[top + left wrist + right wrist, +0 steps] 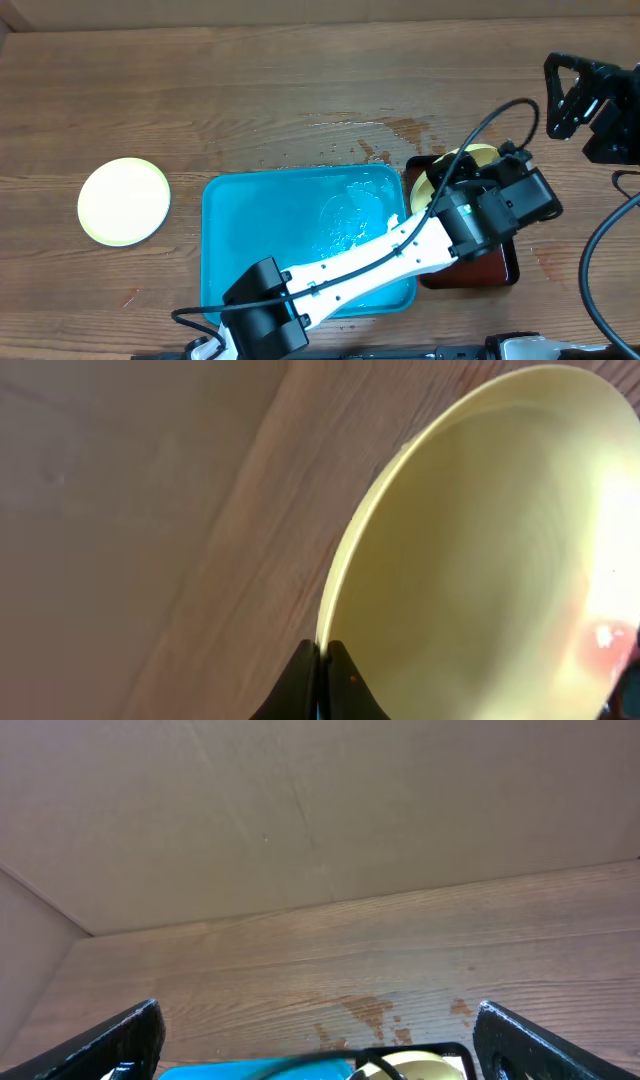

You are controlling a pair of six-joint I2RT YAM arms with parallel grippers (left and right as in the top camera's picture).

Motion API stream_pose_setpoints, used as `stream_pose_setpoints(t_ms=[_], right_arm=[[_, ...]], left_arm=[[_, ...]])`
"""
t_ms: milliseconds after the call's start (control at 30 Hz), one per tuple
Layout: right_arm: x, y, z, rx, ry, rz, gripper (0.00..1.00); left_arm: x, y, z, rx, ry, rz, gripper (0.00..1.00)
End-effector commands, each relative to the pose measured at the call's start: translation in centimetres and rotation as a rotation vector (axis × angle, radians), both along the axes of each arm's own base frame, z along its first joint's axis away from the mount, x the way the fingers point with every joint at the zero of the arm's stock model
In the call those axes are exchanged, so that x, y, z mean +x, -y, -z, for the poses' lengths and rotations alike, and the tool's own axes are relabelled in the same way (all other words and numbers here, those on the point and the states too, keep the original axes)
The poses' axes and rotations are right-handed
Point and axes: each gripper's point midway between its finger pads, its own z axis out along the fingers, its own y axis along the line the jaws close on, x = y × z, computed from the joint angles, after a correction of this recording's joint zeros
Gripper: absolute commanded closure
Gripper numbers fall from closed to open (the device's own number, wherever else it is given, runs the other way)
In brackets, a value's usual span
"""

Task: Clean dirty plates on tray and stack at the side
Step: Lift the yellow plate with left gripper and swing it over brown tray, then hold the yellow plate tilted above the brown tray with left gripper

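My left gripper reaches across the turquoise tray and is shut on the rim of a pale yellow plate, held tilted over the dark red-brown tray. In the left wrist view the jaws pinch the plate's edge, and a faint red smear shows near its lower right. A second pale yellow plate lies flat on the table at the left. The turquoise tray holds no plates and looks wet. My right gripper is open and empty, raised at the far right. The white-light blue plate is out of view.
The dark red-brown tray with a black rim sits right of the turquoise tray. Wet stains mark the wood behind both trays and also show in the right wrist view. A cardboard wall stands behind the table.
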Motion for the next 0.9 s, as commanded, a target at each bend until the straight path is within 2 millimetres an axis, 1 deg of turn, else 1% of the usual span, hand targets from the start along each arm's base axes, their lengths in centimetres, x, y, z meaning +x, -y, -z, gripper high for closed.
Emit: stream_pose_setpoints(t_ms=[0,167,267,567,700,867], right_arm=[[-0.5,0.0,-0.4,0.000,0.018,-0.006,0.00],[-0.5,0.0,-0.4,0.000,0.018,-0.006,0.00],[-0.5,0.0,-0.4,0.000,0.018,-0.006,0.00],[-0.5,0.0,-0.4,0.000,0.018,-0.005,0.00],[-0.5,0.0,-0.4,0.000,0.018,-0.005,0.00],[-0.5,0.0,-0.3,0.000,0.014,-0.005,0.00]], left_arm=[[0.8,0.2,-2.0,0.110,0.090,0.056,0.96],[1.4,0.4,-3.0,0.199,0.149,0.100,0.96],[1.4,0.4,-3.1,0.271,0.154,0.146,0.96],[1.4,0.4,-3.2,0.373,0.165,0.204,0.96],[1.9,0.6,-4.2,0.342,0.210,0.172,0.96],[2.3,1.7,-5.3,0.315,0.258,0.182,0.96]])
